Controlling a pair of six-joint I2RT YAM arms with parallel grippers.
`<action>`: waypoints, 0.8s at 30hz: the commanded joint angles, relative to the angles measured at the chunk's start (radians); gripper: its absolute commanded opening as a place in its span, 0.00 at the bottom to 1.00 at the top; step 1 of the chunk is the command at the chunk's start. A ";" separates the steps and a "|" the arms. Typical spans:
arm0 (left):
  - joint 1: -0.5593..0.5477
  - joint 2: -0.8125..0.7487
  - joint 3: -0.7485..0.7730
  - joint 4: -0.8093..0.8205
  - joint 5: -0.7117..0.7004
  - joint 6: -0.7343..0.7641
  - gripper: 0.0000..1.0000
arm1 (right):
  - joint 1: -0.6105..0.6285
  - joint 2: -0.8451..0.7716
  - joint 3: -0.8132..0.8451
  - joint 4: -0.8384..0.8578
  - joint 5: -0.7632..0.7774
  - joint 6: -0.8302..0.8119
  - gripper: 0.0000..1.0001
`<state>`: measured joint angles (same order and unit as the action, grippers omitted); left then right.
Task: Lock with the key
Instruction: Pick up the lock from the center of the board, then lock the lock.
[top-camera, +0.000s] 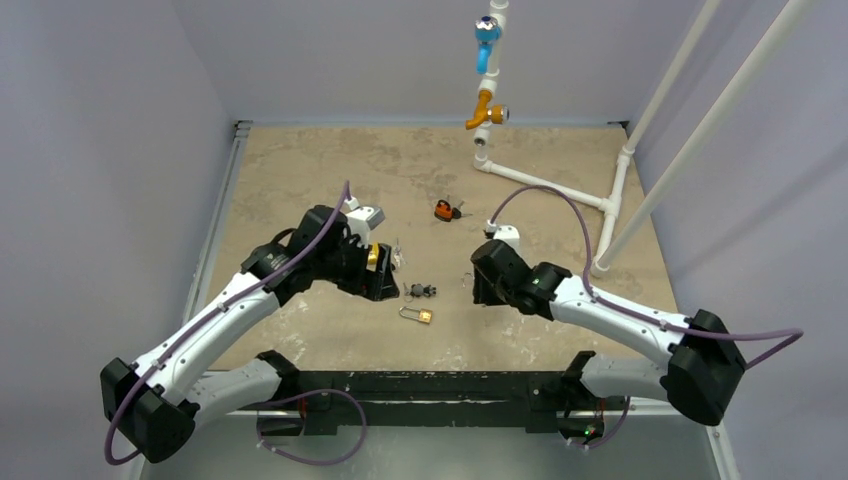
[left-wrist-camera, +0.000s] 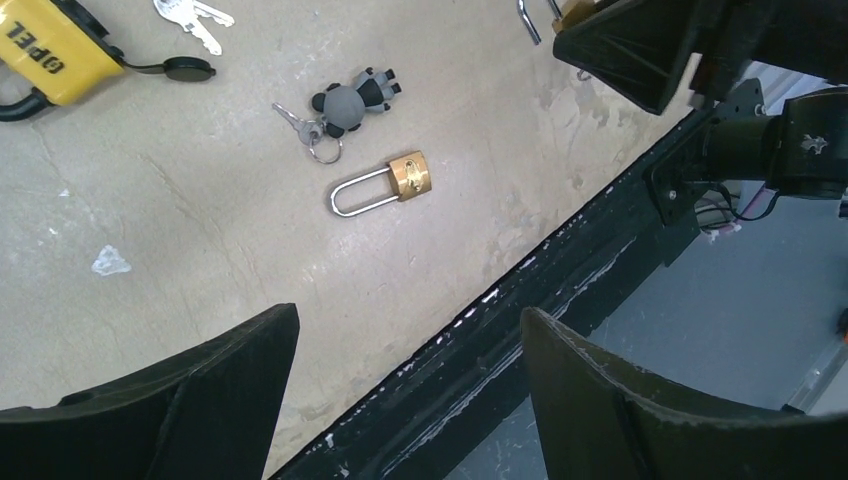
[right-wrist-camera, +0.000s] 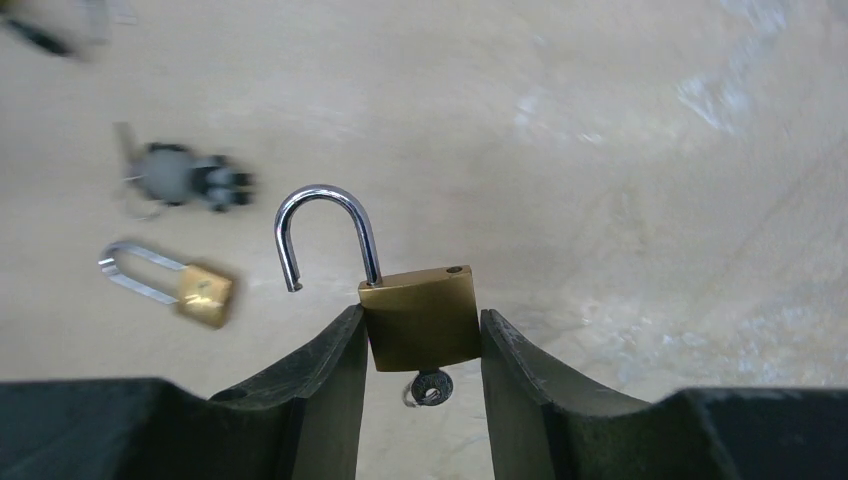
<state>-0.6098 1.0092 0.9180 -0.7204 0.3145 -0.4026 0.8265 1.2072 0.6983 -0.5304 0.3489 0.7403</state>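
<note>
two grippers hang over the tan table (top-camera: 300, 170): the left gripper (left-wrist-camera: 408, 320) spread wide near the front edge, the right gripper (right-wrist-camera: 420, 318) clamped on the body of a brass padlock (right-wrist-camera: 425, 300), its shackle (right-wrist-camera: 325, 215) swung open, a key (right-wrist-camera: 430, 387) seated in its underside.

right end effector (right-wrist-camera: 421, 316) clamps brass padlock (right-wrist-camera: 420, 322) | shackle (right-wrist-camera: 320, 190) open; key (right-wrist-camera: 431, 386) inserted

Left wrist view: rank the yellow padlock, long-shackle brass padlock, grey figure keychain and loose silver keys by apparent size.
1. yellow padlock, though cropped by the frame.
2. long-shackle brass padlock and grey figure keychain: too alike to separate.
3. silver keys.
</note>
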 joint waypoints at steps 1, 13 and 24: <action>-0.001 0.039 0.047 0.027 0.088 0.017 0.79 | 0.096 -0.059 0.155 0.069 0.009 -0.172 0.00; -0.001 0.021 0.161 0.004 0.257 -0.035 0.66 | 0.296 -0.126 0.299 0.133 -0.028 -0.423 0.00; 0.000 0.044 0.198 -0.030 0.312 -0.082 0.48 | 0.392 -0.117 0.360 0.167 -0.029 -0.434 0.00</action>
<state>-0.6098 1.0462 1.0660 -0.7456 0.5858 -0.4629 1.2003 1.1038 0.9920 -0.4324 0.3214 0.3359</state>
